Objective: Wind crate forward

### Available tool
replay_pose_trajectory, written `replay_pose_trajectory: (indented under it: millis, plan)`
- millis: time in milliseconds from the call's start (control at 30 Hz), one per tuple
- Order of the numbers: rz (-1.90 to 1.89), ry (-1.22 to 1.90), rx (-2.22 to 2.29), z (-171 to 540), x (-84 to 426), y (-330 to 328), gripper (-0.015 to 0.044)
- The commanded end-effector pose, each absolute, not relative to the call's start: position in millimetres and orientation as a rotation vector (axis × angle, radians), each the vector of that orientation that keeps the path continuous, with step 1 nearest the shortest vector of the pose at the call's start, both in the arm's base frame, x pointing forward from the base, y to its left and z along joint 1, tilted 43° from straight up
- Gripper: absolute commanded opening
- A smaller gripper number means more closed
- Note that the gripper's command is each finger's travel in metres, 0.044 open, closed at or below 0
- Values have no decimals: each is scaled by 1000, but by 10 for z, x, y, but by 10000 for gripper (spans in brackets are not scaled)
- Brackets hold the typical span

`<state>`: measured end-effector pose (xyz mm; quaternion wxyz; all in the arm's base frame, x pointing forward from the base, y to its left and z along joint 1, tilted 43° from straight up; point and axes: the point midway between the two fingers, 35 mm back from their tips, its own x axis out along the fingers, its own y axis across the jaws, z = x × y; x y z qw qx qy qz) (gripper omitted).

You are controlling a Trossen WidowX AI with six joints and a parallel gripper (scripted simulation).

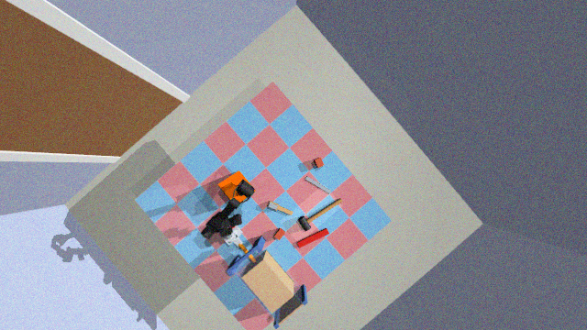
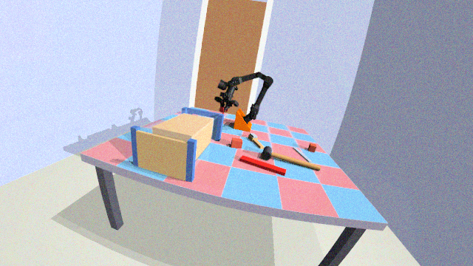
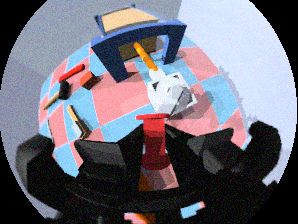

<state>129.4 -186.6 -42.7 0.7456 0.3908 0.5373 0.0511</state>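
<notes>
My gripper (image 1: 223, 225) (image 2: 224, 106) (image 3: 152, 125) is shut on the red winch handle (image 2: 222, 110) (image 3: 154, 129), which hangs between the fingers. The white winch (image 1: 234, 236) (image 3: 170, 95) stands just beyond the handle in the wrist view; the handle's far end overlaps its near left edge there. The square key is not seen in the hole. An orange strap (image 1: 243, 247) (image 3: 146, 56) runs from the winch under the blue frame (image 1: 235, 267) (image 2: 219, 127) (image 3: 137, 31). The tan crate (image 1: 268, 281) (image 2: 185, 124) (image 3: 129, 20) sits behind the frame and looks flat. The clear panels cannot be made out.
A brick-red block (image 1: 279, 234) (image 2: 236, 142) (image 3: 89, 80), a small wooden-handled tool (image 1: 280, 208) (image 3: 76, 122), a black-headed mallet (image 1: 304, 223) (image 2: 267, 153), a red bar (image 1: 313, 237) (image 2: 262, 165), a grey strip (image 1: 317, 184) and another red block (image 1: 317, 162) lie on the bench beside the arm.
</notes>
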Motion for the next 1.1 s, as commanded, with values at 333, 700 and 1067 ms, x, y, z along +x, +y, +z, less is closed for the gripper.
replay_pose_trajectory:
  millis: [333,700,1067]
  plan:
    - [98,1209,840,-568,1100,-2003,0]
    - [97,1210,839,-647,1018,-2095,0]
    - [96,1210,838,-728,957,-2190,0]
